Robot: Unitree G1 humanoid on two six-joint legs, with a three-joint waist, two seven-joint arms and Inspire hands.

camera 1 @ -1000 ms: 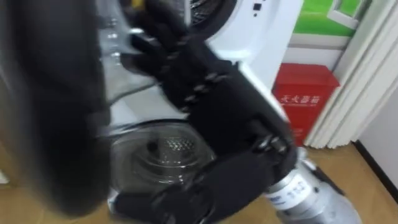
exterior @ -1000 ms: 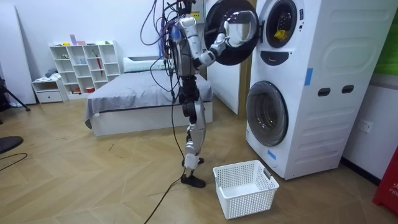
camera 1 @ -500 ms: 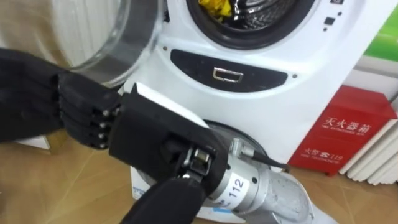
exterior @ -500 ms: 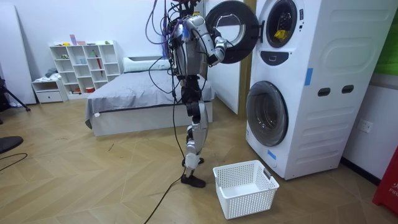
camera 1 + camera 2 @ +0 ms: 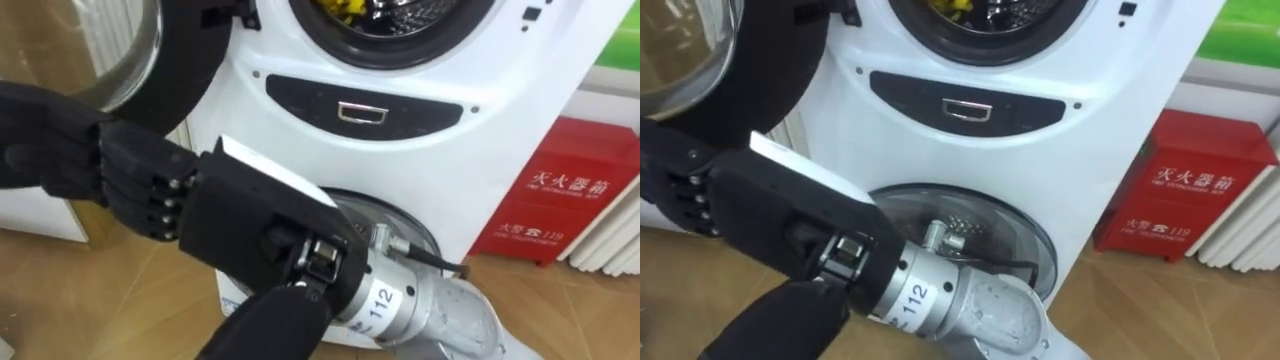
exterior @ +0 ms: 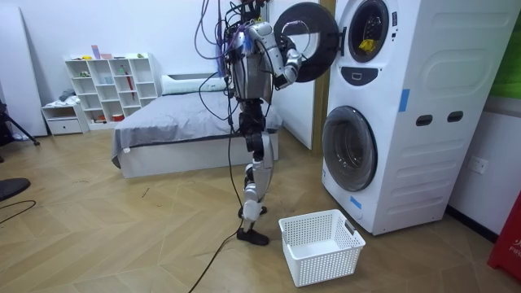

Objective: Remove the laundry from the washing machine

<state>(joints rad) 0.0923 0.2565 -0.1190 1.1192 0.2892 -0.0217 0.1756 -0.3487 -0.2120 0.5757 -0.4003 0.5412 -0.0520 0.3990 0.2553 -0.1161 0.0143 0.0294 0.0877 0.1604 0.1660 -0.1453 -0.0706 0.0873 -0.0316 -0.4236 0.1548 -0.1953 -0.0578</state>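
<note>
Left eye view: right hand (image 5: 240,212), fingers straight, beside open washer door (image 5: 190,60).

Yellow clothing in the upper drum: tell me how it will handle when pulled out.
The yellow clothing lies bunched in the upper drum, so it is probably soft and floppy, drooping when lifted. It looks small, so likely light. It might drag on the drum's rim coming out.

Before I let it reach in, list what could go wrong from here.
The right hand sits low beside the open door, left of the upper drum. Lifting toward the yellow clothes, the arm may strike the door. The white basket stands on the floor, far below that drum, so pulled clothes could drop outside it.
</note>
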